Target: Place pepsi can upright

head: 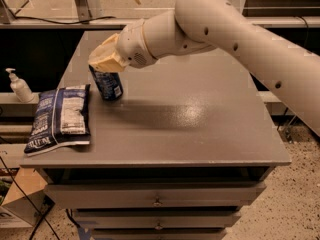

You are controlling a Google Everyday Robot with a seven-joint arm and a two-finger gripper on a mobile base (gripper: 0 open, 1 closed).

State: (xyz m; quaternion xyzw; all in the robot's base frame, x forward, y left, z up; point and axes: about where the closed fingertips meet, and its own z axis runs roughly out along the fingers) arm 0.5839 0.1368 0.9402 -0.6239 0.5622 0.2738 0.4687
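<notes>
Blue can [106,85] on table [200,129] near left edge, roughly upright, slight lean. The gripper [106,60] covers its top (clamped or loose: cannot tell). Judged nearly done; withdrawal remains.

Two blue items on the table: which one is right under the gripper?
The pepsi can, the small dark cylinder standing directly below the gripper. The snack bag lies flat off to the side, clear of it.
</notes>
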